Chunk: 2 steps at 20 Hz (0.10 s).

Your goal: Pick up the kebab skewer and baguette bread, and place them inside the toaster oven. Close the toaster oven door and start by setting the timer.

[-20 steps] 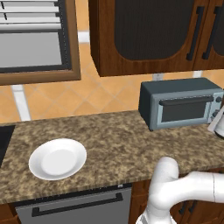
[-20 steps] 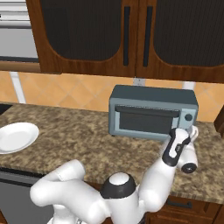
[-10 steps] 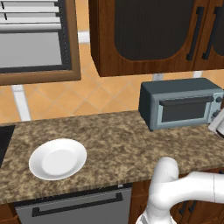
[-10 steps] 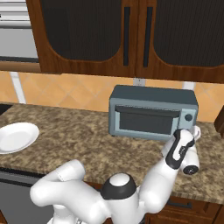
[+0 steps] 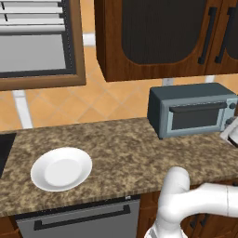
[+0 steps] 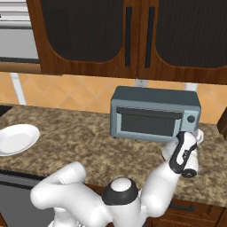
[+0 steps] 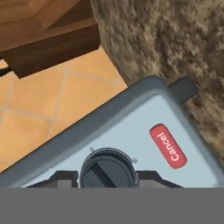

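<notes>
Toaster oven [image 6: 153, 114] on granite desk [image 6: 84, 137], against tiled wall below dark wood cabinets. Toaster oven door [image 6: 148, 123] shut, bar handle along top. End effector [image 7: 107, 178] at oven's right control panel, fingers narrow, pinched on either side of round timer knob [image 7: 106, 170]. Red "Cancel" button [image 7: 168, 145] just beside knob. White plate [image 5: 61, 168] bare, well apart from oven toward desk's left end. Baguette, skewer: cannot tell where.

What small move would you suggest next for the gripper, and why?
Probably turn the timer knob. The gripper sits shut around it, the toaster oven door is closed, and the plate is bare.
</notes>
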Motion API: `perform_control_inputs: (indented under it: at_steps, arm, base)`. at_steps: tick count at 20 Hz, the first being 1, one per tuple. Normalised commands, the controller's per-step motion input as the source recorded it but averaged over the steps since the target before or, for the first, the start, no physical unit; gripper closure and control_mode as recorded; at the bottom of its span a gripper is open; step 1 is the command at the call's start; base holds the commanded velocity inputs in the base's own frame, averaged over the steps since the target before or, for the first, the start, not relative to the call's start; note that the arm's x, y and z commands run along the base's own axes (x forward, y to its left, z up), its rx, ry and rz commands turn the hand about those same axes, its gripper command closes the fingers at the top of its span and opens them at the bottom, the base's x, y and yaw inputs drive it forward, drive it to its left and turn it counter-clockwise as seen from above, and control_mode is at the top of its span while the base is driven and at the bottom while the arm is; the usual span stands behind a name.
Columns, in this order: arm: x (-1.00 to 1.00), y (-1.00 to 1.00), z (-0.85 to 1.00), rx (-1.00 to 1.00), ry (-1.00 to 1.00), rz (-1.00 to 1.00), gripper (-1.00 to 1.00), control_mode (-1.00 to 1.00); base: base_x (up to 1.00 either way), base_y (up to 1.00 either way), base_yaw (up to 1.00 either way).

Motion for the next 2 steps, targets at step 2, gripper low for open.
perform_control_inputs:
  at_steps: [2]
  arm:
    - [0.01,0.0,-0.04,0.53,-0.02,-0.46,1.0,-1.0]
  base:
    - [0.0,0.0,0.0]
